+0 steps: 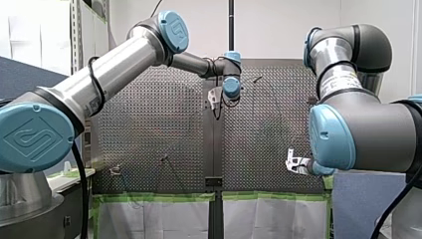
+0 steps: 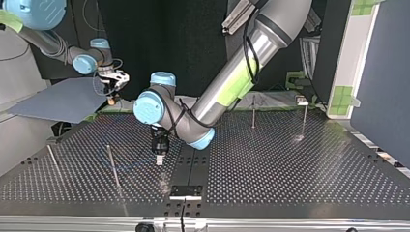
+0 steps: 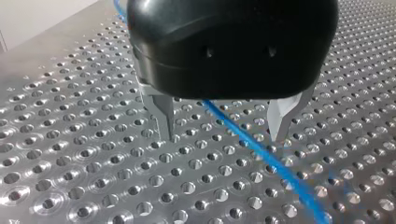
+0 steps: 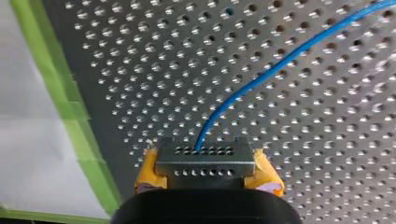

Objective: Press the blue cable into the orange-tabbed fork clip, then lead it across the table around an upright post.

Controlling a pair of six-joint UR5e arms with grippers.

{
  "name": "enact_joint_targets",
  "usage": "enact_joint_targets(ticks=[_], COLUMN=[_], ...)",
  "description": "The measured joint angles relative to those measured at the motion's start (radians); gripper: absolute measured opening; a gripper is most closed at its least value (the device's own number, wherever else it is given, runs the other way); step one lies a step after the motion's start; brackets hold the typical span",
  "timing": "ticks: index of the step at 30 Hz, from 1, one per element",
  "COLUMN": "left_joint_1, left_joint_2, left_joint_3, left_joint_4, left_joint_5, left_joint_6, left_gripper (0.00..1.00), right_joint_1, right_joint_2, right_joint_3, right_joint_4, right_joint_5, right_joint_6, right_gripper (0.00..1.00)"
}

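My left pincer [image 3: 224, 135], black with metal fingers [image 3: 161, 112], stands wide open and empty astride the thin blue cable [image 3: 261, 156], which lies on the perforated metal bench [image 3: 70, 154], its length crossing diagonally between the fingers. My right pincer [image 4: 203, 161], yellow-padded, appears closed on the cable's end.

Left tool [image 2: 159, 159] low over table [image 2: 290, 169]

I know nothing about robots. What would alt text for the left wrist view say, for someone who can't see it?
The black left gripper points down at a perforated metal table, its two metal fingers open on either side of a blue cable and not gripping it. The cable lies on the table and runs out between the fingers.
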Motion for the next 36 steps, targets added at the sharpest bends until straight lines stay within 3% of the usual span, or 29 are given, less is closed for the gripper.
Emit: enact_joint_targets(ticks=[14, 20, 29, 36], left_joint_1=[-0.001, -0.001, -0.001, -0.001], left_joint_2=[0.0, 0.0, 0.0, 0.0], left_joint_3=[0.0, 0.0, 0.0, 0.0], left_joint_4=[0.001, 0.001, 0.0, -0.005], left_joint_5=[-0.012, -0.017, -0.021, -0.021], left_joint_6=[-0.001, -0.002, -0.002, -0.002], left_gripper=[1.0, 1.0, 1.0, 1.0], right_joint_1=[-0.026, -0.039, -0.049, -0.05], right_joint_2=[0.141, 0.159, 0.226, 0.237], right_joint_3=[-0.003, -0.006, -0.049, -0.069], right_joint_4=[-0.11, -0.133, -0.135, -0.133], right_joint_5=[-0.009, -0.015, -0.02, -0.02], right_joint_6=[-0.004, -0.003, -0.009, -0.016], right_gripper=[0.0, 0.0, 0.0, 0.0])
